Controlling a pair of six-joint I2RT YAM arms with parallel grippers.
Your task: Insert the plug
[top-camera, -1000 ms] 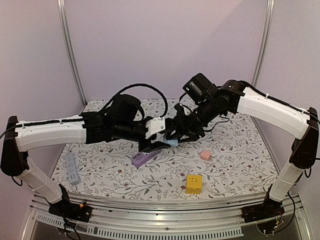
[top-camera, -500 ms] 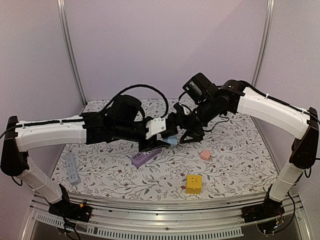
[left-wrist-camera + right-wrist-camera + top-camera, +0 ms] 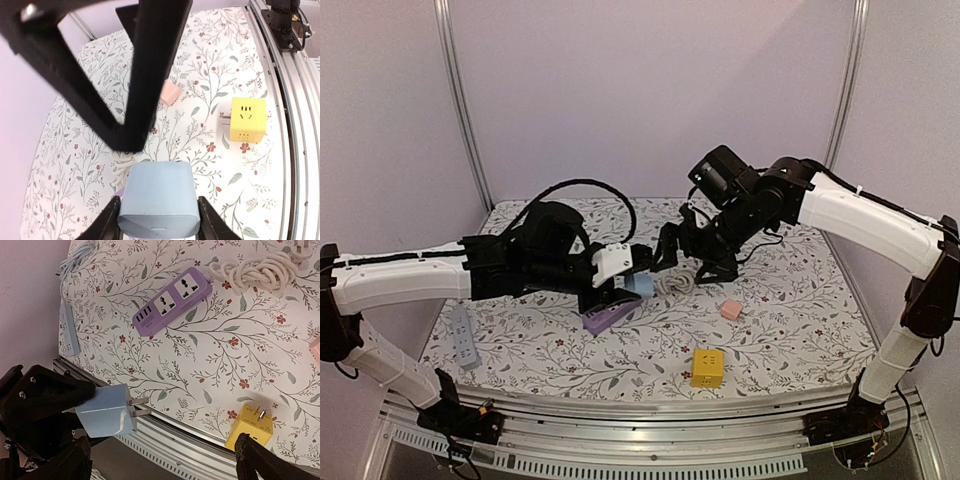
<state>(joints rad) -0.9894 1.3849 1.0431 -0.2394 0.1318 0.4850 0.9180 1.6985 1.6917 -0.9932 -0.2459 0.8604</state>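
A light blue plug [image 3: 641, 285] [image 3: 157, 200] hangs above the table, pinched at its sides by my left gripper [image 3: 631, 284] [image 3: 157, 222], which is shut on it. In the right wrist view the plug [image 3: 107, 411] points its two metal prongs to the right, away from the black left fingers [image 3: 42, 392]. My right gripper [image 3: 686, 262] [image 3: 160, 465] stands wide open just right of the plug, apart from it. The purple power strip [image 3: 610, 317] [image 3: 172, 301] lies flat on the table below the plug, sockets up.
A coiled white cord [image 3: 677, 285] [image 3: 255, 270] lies beside the purple strip. A yellow cube adapter [image 3: 707, 367] [image 3: 246, 119] sits near the front, a small pink block [image 3: 730, 310] to the right. A grey power strip [image 3: 463, 336] lies at the far left.
My right gripper has opened, let go of the blue plug and drawn back a little. The left gripper has tightened on the plug and shifted slightly left with it.
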